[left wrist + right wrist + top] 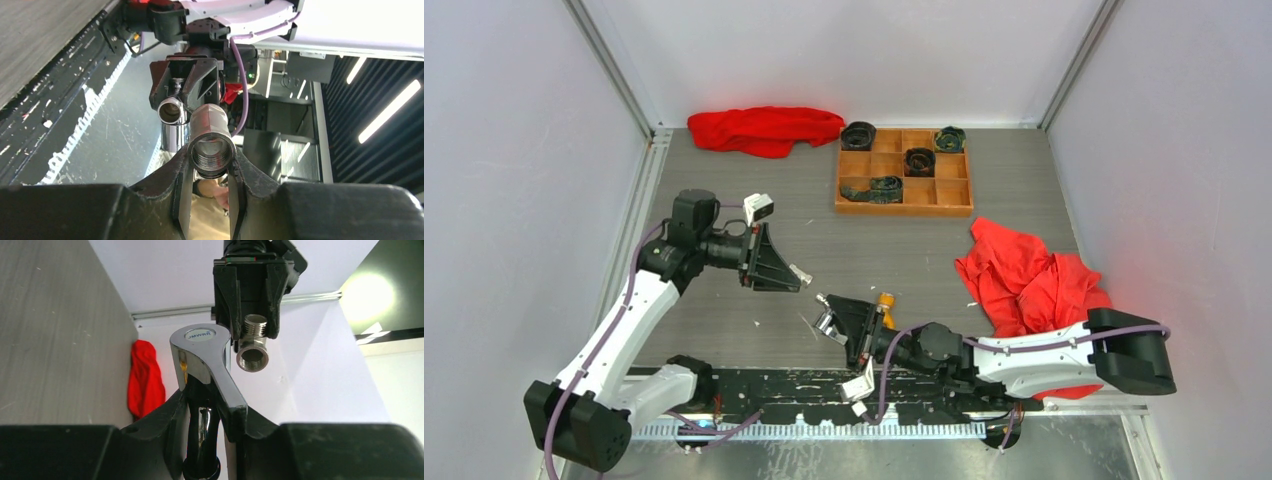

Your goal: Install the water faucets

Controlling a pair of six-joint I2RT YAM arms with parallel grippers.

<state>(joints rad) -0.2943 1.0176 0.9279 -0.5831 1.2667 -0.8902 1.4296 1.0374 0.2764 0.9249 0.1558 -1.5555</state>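
My right gripper (830, 316) clamps the silver faucet (202, 357); the left gripper (790, 270), at its ten o'clock, pinches the threaded fitting (212, 150) — I'd square both axes before twisting, to avoid cross-threading.

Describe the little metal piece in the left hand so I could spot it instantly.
From the grey table, follow the white left arm up to the left hand. Pinched there is a stubby silver pipe fitting, hollow and threaded, unlike the mirror-shiny tap with a flat handle in the right hand.
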